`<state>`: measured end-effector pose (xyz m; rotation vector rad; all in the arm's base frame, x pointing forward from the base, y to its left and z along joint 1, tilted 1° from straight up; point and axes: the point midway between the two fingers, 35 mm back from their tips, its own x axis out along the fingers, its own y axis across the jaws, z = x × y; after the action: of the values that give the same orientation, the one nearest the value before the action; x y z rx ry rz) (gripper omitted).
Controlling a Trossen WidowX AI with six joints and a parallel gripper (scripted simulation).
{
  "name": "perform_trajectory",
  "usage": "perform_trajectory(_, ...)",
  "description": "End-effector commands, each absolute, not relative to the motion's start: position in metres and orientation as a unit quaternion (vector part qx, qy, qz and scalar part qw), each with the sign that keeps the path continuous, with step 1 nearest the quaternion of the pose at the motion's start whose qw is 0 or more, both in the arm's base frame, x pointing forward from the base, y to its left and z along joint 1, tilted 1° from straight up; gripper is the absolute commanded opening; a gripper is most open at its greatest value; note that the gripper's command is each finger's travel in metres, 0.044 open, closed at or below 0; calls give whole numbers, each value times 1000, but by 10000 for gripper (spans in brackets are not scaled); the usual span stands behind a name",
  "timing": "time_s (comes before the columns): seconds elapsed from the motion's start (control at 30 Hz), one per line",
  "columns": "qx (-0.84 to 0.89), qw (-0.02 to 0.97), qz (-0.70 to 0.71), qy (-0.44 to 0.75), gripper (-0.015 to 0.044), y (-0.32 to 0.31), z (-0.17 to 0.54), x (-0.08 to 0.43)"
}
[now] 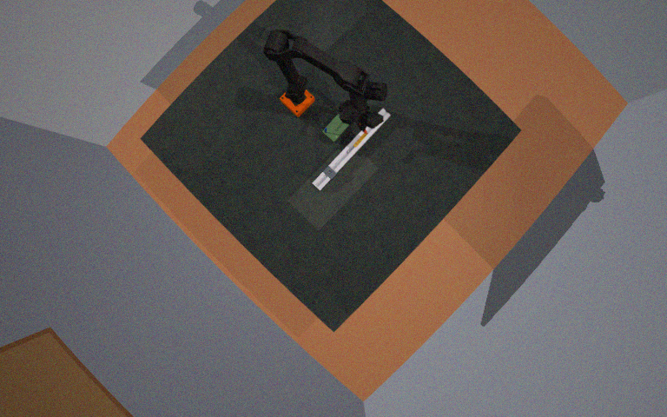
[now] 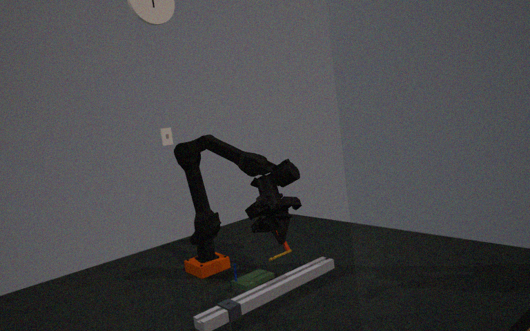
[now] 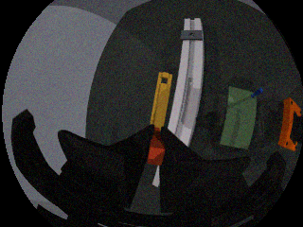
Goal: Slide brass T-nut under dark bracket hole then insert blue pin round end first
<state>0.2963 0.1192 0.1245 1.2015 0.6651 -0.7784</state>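
Note:
My gripper (image 2: 283, 241) (image 3: 158, 134) is shut on the orange handle (image 2: 287, 246) (image 3: 156, 152). The brass T-nut (image 1: 359, 139) (image 2: 279, 256) (image 3: 162, 99) hangs from the handle's lower end, in the air above the rail's level, its long bar tilted slightly in the exterior view. The aluminum rail (image 1: 341, 158) (image 2: 288, 284) (image 3: 197, 76) lies on the table with its slot facing up. The dark bracket (image 1: 328, 171) (image 2: 230, 307) (image 3: 196, 35) sits across the rail near one end. The blue pin (image 2: 234, 272) (image 3: 257, 93) stands in the green tray (image 1: 335, 129) (image 2: 248, 280) (image 3: 242, 106) at its edge.
The green tray lies between the rail and the arm's orange base (image 1: 297, 104) (image 2: 207, 266) (image 3: 288, 125). The dark mat (image 1: 326, 268) spreads under everything, with the orange-brown table border (image 1: 409, 274) around it. A wall rises behind the arm in the exterior view.

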Motion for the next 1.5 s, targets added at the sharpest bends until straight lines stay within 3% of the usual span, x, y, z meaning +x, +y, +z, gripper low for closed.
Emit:
perform_trajectory(0.0,547,705,-346,290,-150,118,126,296)
perform_trajectory(1.47,586,709,-305,246,-150,113,122,284)
